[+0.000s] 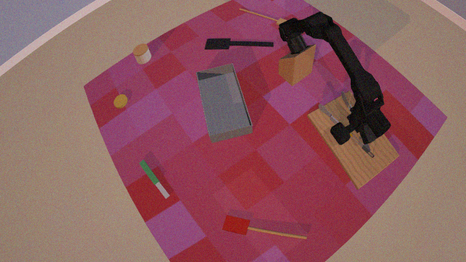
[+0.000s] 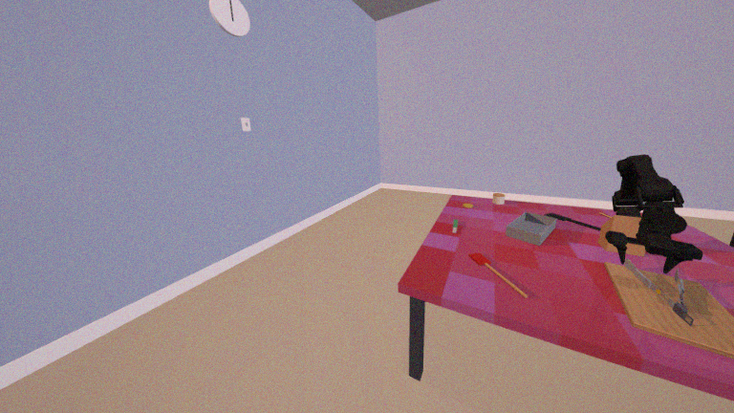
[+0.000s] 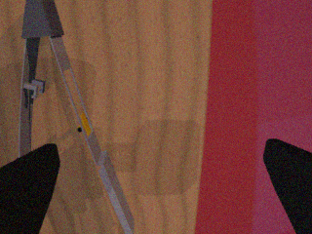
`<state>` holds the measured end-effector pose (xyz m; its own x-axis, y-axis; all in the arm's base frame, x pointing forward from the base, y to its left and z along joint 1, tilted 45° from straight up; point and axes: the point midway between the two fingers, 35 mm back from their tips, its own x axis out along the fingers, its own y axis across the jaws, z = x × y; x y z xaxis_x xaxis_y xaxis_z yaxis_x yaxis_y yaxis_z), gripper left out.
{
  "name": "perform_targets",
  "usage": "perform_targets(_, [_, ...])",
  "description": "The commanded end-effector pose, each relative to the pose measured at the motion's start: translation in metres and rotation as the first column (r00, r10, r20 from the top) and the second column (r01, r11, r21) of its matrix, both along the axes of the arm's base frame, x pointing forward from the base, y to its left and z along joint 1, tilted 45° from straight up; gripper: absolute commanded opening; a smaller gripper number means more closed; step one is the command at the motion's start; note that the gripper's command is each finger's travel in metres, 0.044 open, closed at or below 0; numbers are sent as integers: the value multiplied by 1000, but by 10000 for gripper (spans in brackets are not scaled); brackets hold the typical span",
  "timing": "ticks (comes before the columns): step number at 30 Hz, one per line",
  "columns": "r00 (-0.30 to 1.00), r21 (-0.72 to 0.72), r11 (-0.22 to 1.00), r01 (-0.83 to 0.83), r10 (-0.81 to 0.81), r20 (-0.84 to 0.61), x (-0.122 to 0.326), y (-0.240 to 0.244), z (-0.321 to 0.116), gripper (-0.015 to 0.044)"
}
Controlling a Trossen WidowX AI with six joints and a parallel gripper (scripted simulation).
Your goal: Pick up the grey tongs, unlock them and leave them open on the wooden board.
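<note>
The grey tongs [image 1: 329, 113] [image 2: 680, 309] [image 3: 96, 150] lie on the wooden board [image 1: 360, 176] [image 2: 633, 305] [image 3: 166, 58], their two arms spread apart in a V from the hinge. The hinge end is towards the board's near end in the exterior view. My gripper [image 1: 355, 135] [image 2: 645, 266] [image 3: 164, 152] is open, above the board and the tongs. In the wrist view one fingertip hides part of one tong arm, and the other is over the tablecloth beyond the board's edge. Nothing is between the fingers. The roasting tin [image 1: 232, 134] [image 2: 524, 234] is empty.
A wooden block [image 1: 296, 67] [image 2: 625, 227] stands by the arm's base. A black spatula [image 1: 252, 43] lies behind the tin. A red spatula [image 1: 236, 224] [image 2: 500, 276], a green-and-white stick [image 1: 149, 172], a yellow disc [image 1: 120, 101] and a small jar [image 1: 144, 55] are farther off.
</note>
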<state>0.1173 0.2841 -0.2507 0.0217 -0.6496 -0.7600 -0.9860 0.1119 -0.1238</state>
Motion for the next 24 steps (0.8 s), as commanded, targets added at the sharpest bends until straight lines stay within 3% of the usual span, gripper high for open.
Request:
perform_targets(1, [1000,-23,1000,1,-1,3,54,14,40,440])
perform_targets(4, [1000,-35,999,1,-1,2,70,15,53,440])
perform_targets(24, [1000,-48,999,-10,10,-5,63,38,81,440])
